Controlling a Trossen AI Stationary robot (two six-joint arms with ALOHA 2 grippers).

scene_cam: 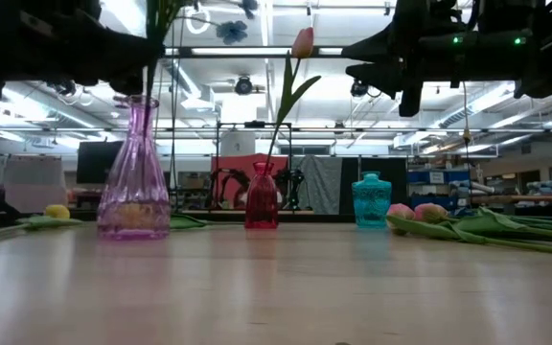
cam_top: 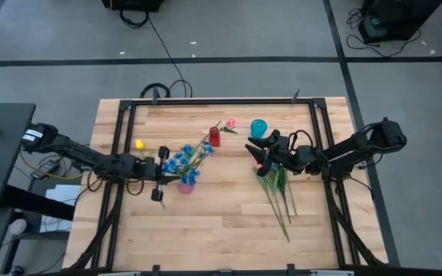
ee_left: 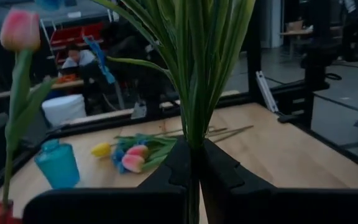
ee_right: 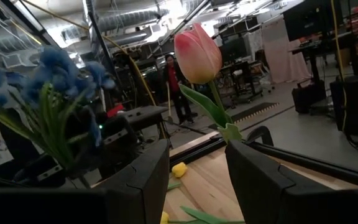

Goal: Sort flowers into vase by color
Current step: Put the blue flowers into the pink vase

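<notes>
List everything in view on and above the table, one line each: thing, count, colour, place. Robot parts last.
Tall vase: one, purple, left part of the table, under the left arm.
Small vase: one, red, back middle of the table.
Pink tulip: one, standing in the small vase.
Bottle vase: one, teal, to the right of the small vase.
Blue sprigs: a bunch, blue on green stems, held above the tall vase.
Loose yellow tulips: two, lying on the left part of the table.
Loose flowers: several, lying right of centre, count unclear.
Left end effector: shut on the blue sprigs.
Right end effector: open, empty, above the loose flowers.
</notes>
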